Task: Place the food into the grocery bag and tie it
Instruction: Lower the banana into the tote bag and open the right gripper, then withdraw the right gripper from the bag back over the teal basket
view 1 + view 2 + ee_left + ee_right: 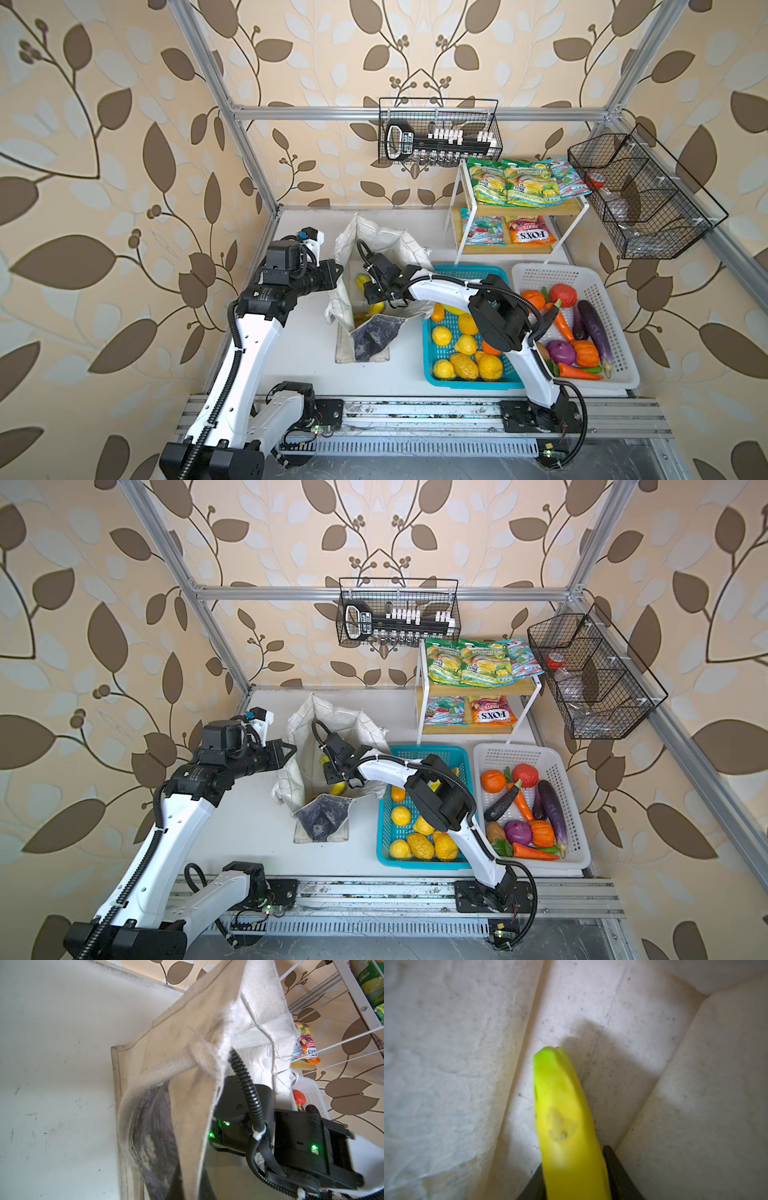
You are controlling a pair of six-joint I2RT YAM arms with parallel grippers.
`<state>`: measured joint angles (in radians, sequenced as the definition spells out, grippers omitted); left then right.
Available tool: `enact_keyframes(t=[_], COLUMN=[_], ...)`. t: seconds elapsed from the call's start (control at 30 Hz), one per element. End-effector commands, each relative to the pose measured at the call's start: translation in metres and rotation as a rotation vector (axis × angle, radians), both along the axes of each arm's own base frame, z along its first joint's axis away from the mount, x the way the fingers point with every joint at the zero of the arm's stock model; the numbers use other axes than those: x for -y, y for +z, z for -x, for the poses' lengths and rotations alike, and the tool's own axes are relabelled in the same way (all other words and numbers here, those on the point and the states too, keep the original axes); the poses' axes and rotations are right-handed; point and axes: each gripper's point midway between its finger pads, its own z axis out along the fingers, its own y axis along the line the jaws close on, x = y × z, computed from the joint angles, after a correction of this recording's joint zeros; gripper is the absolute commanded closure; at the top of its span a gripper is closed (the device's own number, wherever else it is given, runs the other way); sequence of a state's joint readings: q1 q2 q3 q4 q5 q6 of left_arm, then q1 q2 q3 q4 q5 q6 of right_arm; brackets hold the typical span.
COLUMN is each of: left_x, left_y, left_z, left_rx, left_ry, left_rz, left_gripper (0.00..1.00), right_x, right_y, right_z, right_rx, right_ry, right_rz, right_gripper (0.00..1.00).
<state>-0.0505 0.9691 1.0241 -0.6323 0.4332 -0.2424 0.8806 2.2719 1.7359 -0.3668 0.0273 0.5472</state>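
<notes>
Yellow banana (564, 1115) inside grocery bag (446, 1043)

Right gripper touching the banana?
Touching. Right wrist view: the banana sits wedged between the two dark fingers of the right gripper, no gap on either side, inside the bag.

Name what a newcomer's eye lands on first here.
The right gripper reaches into the off-white grocery bag at mid-table, a bright yellow banana between its fingers, while the left gripper pinches the bag's left rim. To the right, a blue basket of yellow fruit and a white basket of vegetables stand out.
</notes>
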Motion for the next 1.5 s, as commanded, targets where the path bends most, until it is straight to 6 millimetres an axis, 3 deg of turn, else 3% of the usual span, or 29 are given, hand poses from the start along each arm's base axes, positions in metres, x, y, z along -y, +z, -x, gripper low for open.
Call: enact_keyframes(t=[0.0,0.23,0.5,0.73,1.03,1.1,1.13,1.33,1.47], left_x=[-0.003,-0.003,-0.007,-0.011,-0.013,-0.013,-0.014,-0.015,-0.015], left_y=[0.013,0.006,0.000,-0.004,-0.003,-0.002,-0.002,-0.003,-0.004], left_z=[-0.002,-0.005,-0.007,-0.009,-0.008,-0.008,-0.008,-0.008,-0.009], left_rx=[0.064,0.042,0.017,0.004,0.003,0.007,0.005,-0.003,-0.005], left_ry=[0.004,0.001,0.024,0.049,0.059,0.062,0.065,0.070,0.074], left_rz=[-0.006,-0.015,-0.020,-0.040,-0.044,-0.043,-0.044,-0.048,-0.052], left_gripper=[1.00,1.00,1.00,1.00,1.00,1.00,1.00,1.00,1.00], right_x=[0.011,0.011,0.018,0.036,0.086,0.091,0.101,0.163,0.194], right_y=[-0.014,0.019,0.092,0.150,0.246,0.263,0.258,0.273,0.260], right_z=[-0.002,-0.005,0.002,0.012,0.049,0.062,0.064,0.078,0.089], right_rx=[-0.022,0.011,0.166,0.276,0.474,0.474,0.460,0.575,0.602], right_ry=[-0.022,-0.025,-0.009,-0.007,-0.044,0.082,0.079,-0.005,-0.022], right_rz=[0.043,-0.024,-0.078,-0.098,-0.303,-0.377,-0.384,-0.368,-0.340], right_gripper=[0.52,0.41,0.00,0.00,0.00,0.00,0.00,0.00,0.00])
